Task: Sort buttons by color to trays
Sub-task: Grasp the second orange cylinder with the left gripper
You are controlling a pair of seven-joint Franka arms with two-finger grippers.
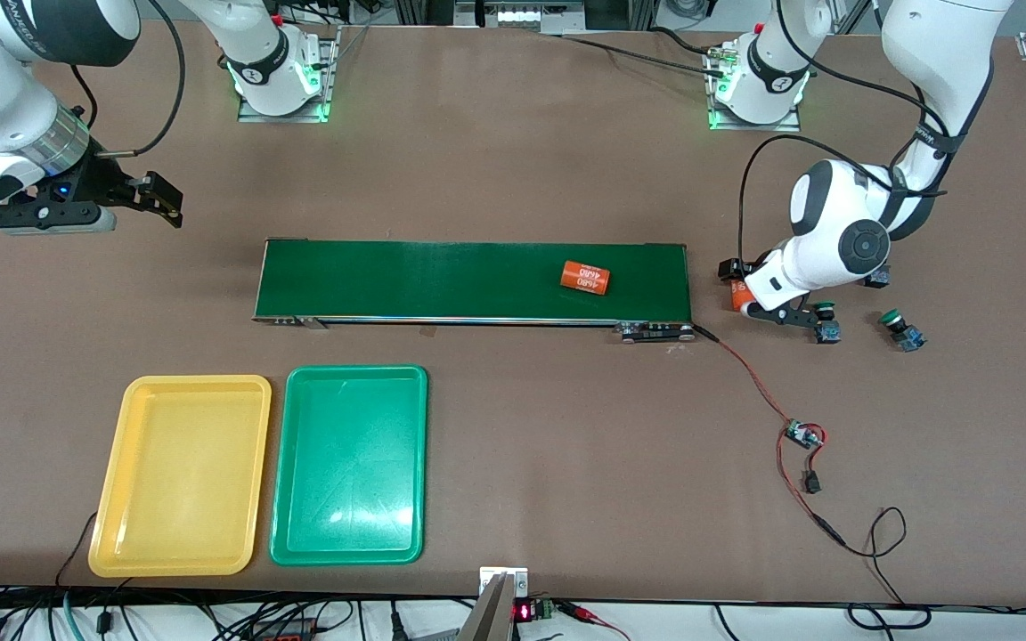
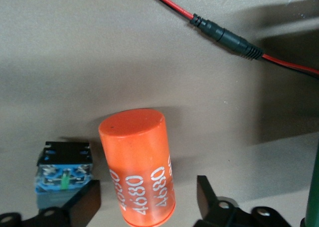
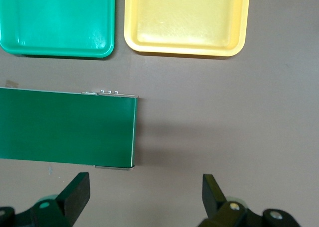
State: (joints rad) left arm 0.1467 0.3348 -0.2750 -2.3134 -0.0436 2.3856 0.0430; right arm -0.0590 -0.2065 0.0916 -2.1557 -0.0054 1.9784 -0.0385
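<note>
Two green-capped buttons (image 1: 826,324) (image 1: 901,328) lie on the table near the left arm's end of the conveyor, and a third block (image 1: 876,278) shows partly under the left hand. My left gripper (image 1: 737,287) (image 2: 147,183) is down at the table, open, its fingers on either side of an orange cylinder (image 1: 739,299) (image 2: 139,167) with a gap on each side. A button's black-and-blue body (image 2: 64,170) lies beside one finger (image 2: 84,202). The yellow tray (image 1: 182,472) (image 3: 187,20) and the green tray (image 1: 350,463) (image 3: 57,20) sit side by side, nearer the front camera than the conveyor. My right gripper (image 1: 159,201) (image 3: 144,177) waits open over bare table.
The long dark-green conveyor belt (image 1: 442,280) (image 3: 65,125) crosses the middle of the table, with a second orange cylinder (image 1: 585,277) lying on it. A red-and-black cable with a small circuit board (image 1: 802,434) and a plug (image 2: 229,38) trails from the conveyor's end.
</note>
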